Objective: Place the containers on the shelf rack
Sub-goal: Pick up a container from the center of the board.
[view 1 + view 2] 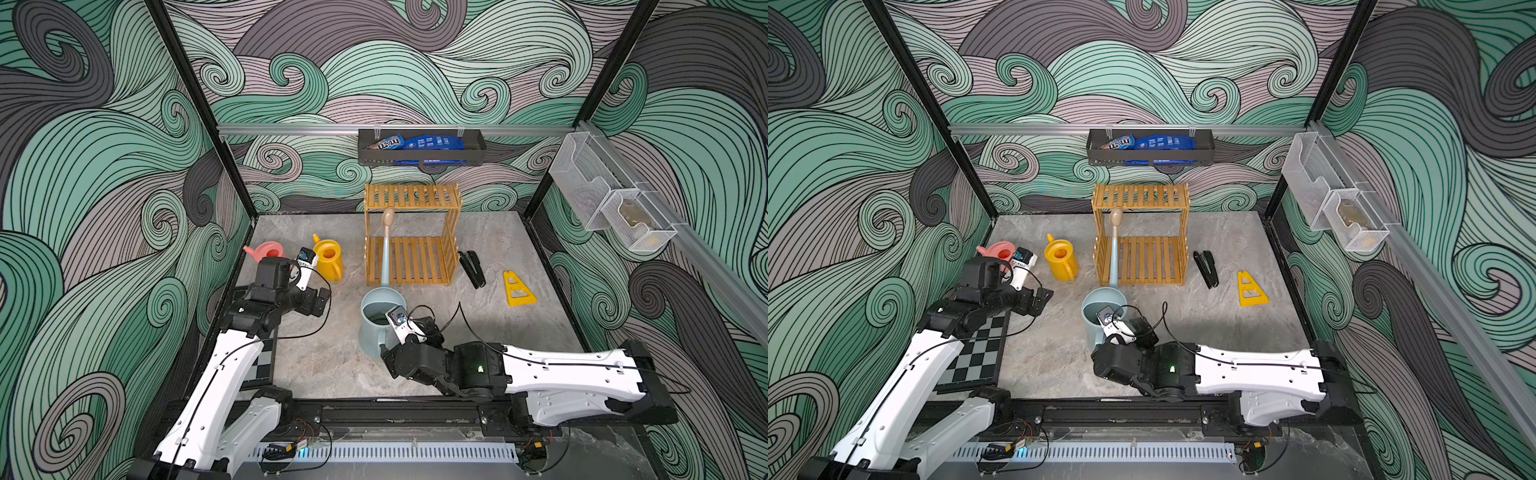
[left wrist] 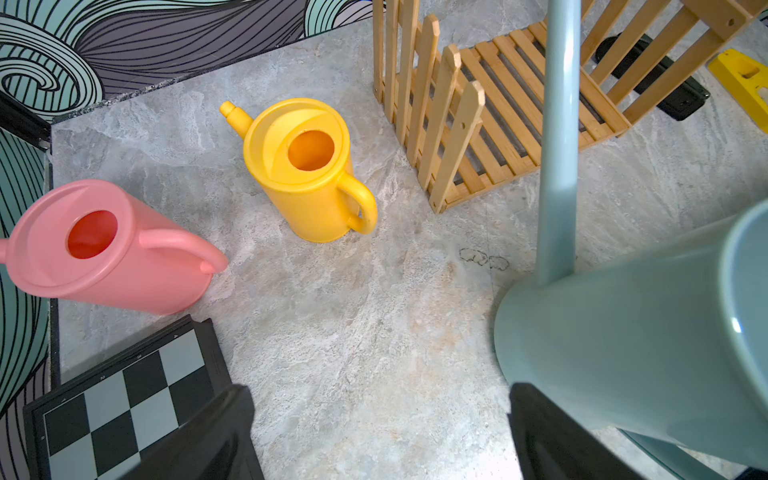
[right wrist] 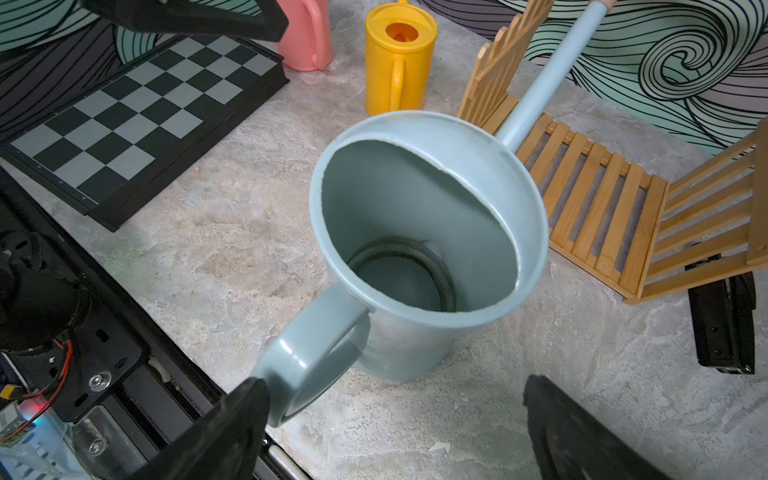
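The pale blue watering can stands upright on the grey table, in front of the shelf rack. Its long spout rises over the front of the rack's lower tier, with the beige tip showing near the front edge of the top tier in both top views. The loop handle points back toward me.

My right gripper hangs just in front of the can with its jaws spread wide, grasping nothing. The handle sits right by one finger; I cannot tell whether they touch.

The yellow watering can stands upright on the table just to my left of the rack, its handle turned toward me. The pink watering can stands further left, near the side wall.

My left gripper is released too, jaws apart over bare table, between the chessboard and the blue can's body.

To my right of the rack a black stapler lies on the table, and beyond it a yellow triangular piece. On the back wall above the rack hangs a black tray holding snack packets. Clear mesh bins hang on the right wall.
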Controlling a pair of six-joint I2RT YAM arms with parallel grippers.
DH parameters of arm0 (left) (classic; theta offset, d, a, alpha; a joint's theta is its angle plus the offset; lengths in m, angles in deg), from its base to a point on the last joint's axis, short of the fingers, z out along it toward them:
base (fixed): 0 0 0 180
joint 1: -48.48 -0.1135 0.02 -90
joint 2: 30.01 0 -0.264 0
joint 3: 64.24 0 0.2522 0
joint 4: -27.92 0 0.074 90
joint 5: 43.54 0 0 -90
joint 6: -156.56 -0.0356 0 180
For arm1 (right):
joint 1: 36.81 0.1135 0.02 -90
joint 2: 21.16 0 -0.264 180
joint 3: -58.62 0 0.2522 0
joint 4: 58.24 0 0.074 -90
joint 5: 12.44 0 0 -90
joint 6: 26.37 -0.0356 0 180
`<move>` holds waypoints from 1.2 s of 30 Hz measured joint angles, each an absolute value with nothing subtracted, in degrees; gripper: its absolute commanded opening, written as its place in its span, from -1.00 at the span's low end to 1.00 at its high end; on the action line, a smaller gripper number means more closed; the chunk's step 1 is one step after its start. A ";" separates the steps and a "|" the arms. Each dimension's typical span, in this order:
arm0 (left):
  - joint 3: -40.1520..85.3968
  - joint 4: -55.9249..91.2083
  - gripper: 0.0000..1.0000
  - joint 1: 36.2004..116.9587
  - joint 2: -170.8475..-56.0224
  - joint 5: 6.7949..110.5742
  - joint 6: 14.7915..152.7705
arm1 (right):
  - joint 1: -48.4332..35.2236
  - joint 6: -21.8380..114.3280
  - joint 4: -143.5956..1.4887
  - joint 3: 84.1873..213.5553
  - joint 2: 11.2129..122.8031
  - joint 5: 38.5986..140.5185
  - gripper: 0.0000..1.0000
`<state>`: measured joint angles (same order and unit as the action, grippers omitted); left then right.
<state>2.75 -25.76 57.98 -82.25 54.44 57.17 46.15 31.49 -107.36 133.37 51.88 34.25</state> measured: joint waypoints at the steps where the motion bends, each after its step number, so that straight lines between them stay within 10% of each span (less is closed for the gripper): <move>1: 2.75 -25.67 0.98 57.98 -82.25 54.47 57.17 | 46.09 30.90 -107.99 133.66 52.12 33.88 0.99; 36: 2.75 -25.61 0.98 57.98 -82.28 54.60 57.17 | 40.38 24.91 -113.48 132.08 50.96 33.38 0.78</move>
